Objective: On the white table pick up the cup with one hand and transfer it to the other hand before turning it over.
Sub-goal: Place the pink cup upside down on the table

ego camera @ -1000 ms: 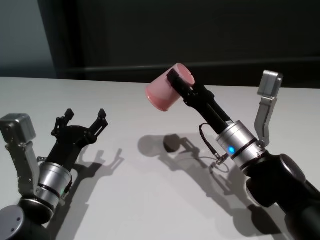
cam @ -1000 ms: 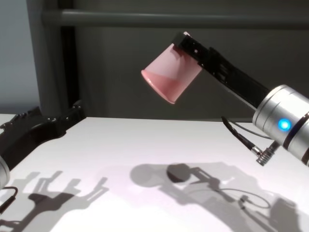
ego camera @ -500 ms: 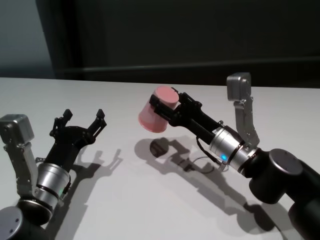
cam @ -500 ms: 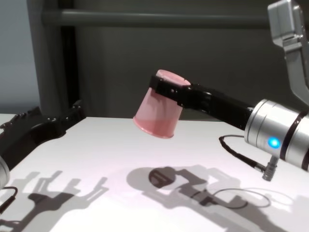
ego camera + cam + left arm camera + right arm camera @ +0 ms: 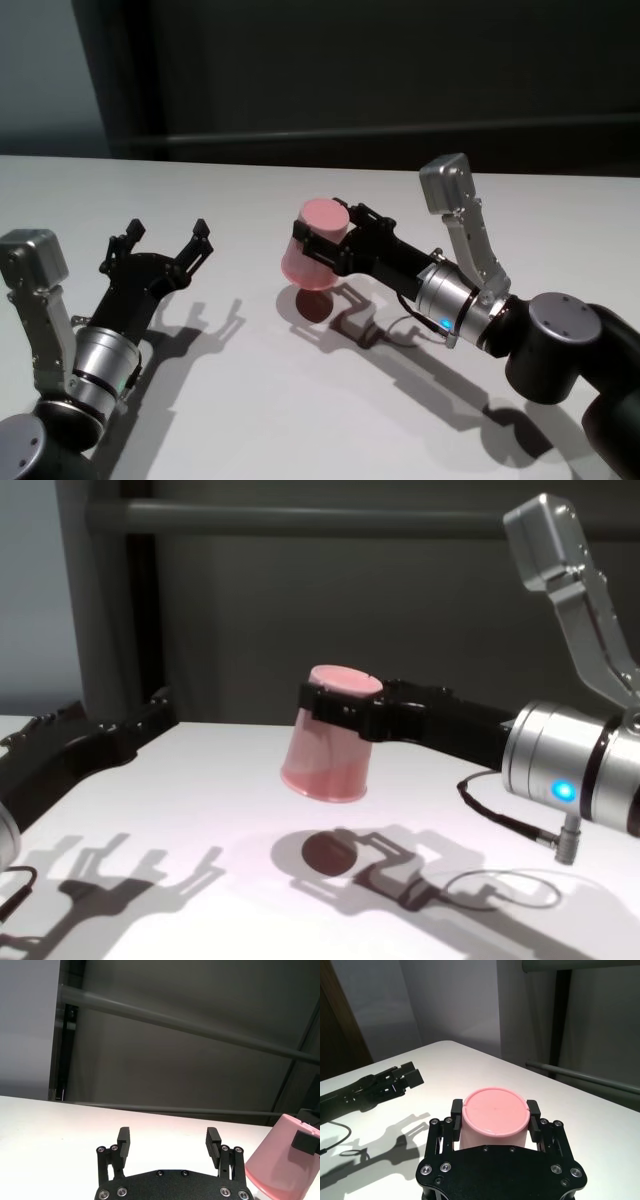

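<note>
Now my right fingers [image 5: 322,243] clench the cup [image 5: 314,256] near its base, holding it upside down, rim downward, just above the white worktop [image 5: 300,400] with its shadow right beneath. My left fingers [image 5: 165,240] are spread wide and hold nothing, hovering well apart to the left.

Head: high, looking forward and down over table [image 5: 300,400], both arms | Chest: low, near table level, facing the dark back wall | Left wrist: looks out along its own fingers | Right wrist: close above cup [image 5: 495,1120] | Shared: cup in all four views
</note>
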Action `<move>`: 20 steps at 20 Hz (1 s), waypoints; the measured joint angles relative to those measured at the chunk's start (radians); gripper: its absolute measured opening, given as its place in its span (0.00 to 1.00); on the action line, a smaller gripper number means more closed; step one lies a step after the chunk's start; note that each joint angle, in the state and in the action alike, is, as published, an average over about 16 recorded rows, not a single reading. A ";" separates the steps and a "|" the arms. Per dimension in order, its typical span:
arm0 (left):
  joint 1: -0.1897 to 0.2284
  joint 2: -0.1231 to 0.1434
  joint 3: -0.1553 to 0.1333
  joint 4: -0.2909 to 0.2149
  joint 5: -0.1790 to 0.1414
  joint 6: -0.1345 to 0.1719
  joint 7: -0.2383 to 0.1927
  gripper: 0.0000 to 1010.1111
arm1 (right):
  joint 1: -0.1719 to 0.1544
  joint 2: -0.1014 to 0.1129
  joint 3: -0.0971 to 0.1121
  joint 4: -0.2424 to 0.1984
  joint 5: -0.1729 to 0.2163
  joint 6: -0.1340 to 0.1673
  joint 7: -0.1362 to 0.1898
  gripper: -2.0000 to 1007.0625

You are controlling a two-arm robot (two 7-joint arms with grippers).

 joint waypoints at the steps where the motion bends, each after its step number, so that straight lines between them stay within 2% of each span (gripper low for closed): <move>1: 0.000 0.000 0.000 0.000 0.000 0.000 0.000 0.99 | 0.002 0.002 -0.003 0.000 -0.009 0.006 -0.002 0.74; 12: 0.000 0.000 0.000 0.000 0.000 0.000 0.000 0.99 | 0.012 0.017 -0.024 0.006 -0.087 0.059 -0.006 0.74; 20: 0.000 0.000 0.000 0.000 0.000 0.000 0.000 0.99 | 0.012 0.013 -0.023 0.011 -0.115 0.078 0.003 0.74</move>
